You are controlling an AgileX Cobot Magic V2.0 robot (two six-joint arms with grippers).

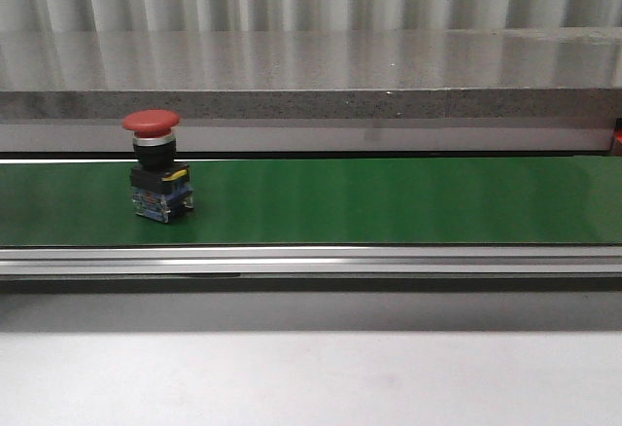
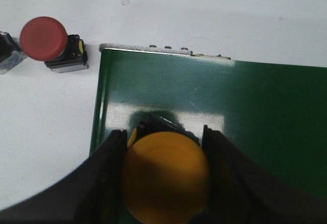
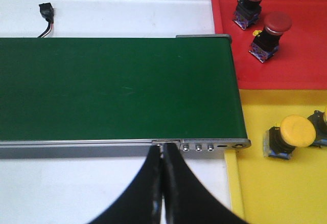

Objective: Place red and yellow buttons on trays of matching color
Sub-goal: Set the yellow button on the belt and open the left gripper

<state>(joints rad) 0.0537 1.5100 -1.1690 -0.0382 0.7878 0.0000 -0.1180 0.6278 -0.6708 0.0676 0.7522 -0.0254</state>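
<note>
Yellow button [image 2: 166, 175] sits pinched in the left gripper [image 2: 164, 147] over the green belt [image 2: 245, 111]; right gripper [image 3: 162, 155] pressed together, empty; red button [image 1: 155, 165] upright on belt.

Three cams: one low front, two wrist cams looking down.
Front cam sits low, faces fwd across the green belt [image 1: 389, 200], side-on, w/ a grey ledge [image 1: 311, 76] behind. Left wrist cam looks steeply down, close over one belt end [image 2: 214, 106], white table [image 2: 46, 132] beside it. Right wrist cam looks down from higher up over the other end [image 3: 117, 88], taking in red tray [image 3: 286, 70] & yellow tray [image 3: 276, 183]. All 3 share the belt and the white table.
</note>
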